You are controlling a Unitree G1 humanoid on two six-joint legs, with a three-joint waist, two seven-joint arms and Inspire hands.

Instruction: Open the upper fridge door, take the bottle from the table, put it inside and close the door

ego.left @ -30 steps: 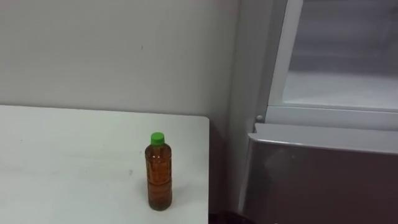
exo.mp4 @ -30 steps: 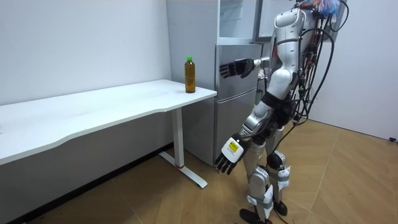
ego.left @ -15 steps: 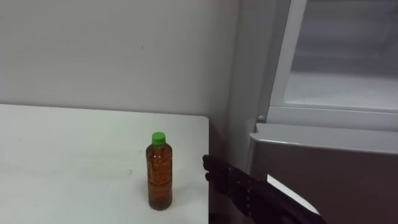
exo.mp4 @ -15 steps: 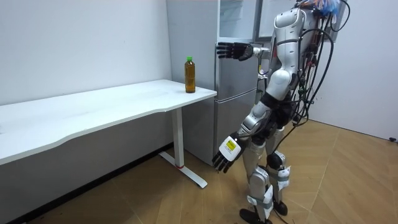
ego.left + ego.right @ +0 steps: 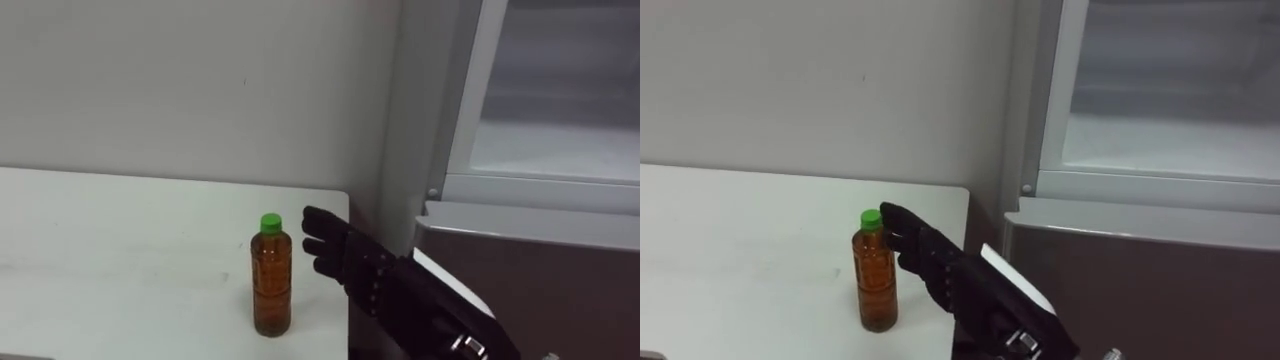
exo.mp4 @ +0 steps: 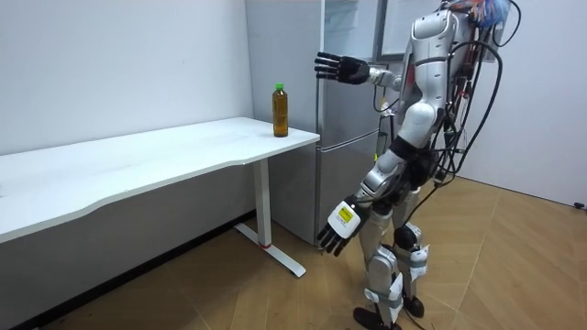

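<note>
Fridge (image 5: 520, 285), one: stands just past the table's right end. Its upper compartment (image 5: 560, 150) is open with a pale inside; its shelves are hard to make out, and the eye views' right edge cuts it off.

Table (image 5: 100, 260), one: white top, with its left end out of the eye views.

Hands, two. The robot stands off the table's right end, facing the fridge. The right hand (image 5: 362, 278) is raised at arm's length above that end of the table, fingers straight and spread, holding nothing; its forearm is cut off by the lower edge. The left hand (image 6: 335, 227) hangs below tabletop height, fingers relaxed and empty.

Bottle (image 5: 272, 285), one: brown contents and a green cap, upright on the table near its right end, close to the right hand and untouched.
</note>
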